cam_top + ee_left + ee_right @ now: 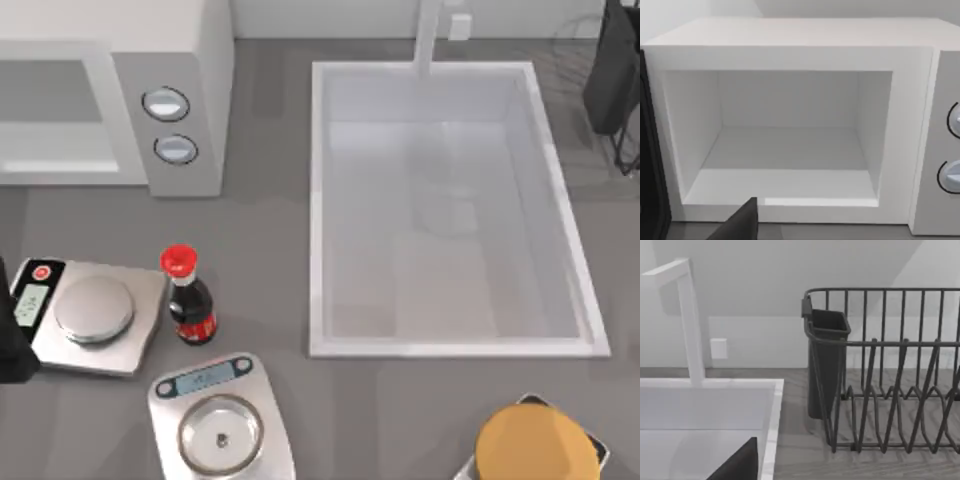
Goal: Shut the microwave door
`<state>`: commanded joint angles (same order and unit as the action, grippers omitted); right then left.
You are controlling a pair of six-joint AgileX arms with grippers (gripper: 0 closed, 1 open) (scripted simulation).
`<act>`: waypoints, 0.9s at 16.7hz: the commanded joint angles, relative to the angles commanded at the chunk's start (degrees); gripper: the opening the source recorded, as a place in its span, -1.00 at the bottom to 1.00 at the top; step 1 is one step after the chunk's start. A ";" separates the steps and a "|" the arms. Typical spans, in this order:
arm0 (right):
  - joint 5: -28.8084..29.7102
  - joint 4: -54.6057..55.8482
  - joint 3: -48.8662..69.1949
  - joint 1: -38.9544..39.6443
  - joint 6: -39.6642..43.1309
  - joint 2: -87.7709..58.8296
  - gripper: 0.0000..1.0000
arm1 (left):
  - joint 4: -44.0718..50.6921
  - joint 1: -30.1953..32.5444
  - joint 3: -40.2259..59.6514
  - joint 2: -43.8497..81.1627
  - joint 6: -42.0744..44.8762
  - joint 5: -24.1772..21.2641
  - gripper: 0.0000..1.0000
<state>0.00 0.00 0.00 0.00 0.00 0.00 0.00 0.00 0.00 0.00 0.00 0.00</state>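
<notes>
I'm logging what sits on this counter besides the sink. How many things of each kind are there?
Microwave: 1
Kitchen scales: 2, one by the left edge, one at the front
Red-capped dark sauce bottle: 1
Dish rack: 1
Orange round item on a tray: 1
Total: 6

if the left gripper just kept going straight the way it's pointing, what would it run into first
Probably the microwave: the left wrist view looks straight into its open cavity, so the left gripper would likely enter and meet the back wall. Depth is hard to judge.
</notes>
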 joint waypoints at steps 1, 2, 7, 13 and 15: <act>0.00 0.00 0.00 0.00 0.00 0.00 1.00 | 0.00 0.00 0.00 0.00 0.00 0.00 1.00; 0.00 0.00 0.00 0.00 0.00 0.00 1.00 | 0.00 0.00 0.00 0.00 0.00 0.00 0.85; 0.00 0.00 0.00 0.00 0.00 0.00 1.00 | 0.00 0.00 0.00 0.00 0.00 0.00 0.10; 0.00 0.00 0.00 0.00 0.00 0.00 1.00 | 0.00 0.00 0.00 0.00 0.00 0.00 -0.81; 0.00 0.00 0.00 0.00 0.00 0.00 1.00 | 0.00 0.00 0.00 0.00 0.00 0.00 -1.00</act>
<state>0.00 0.00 0.00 0.00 0.00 0.00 0.00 0.00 0.00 0.00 0.00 0.00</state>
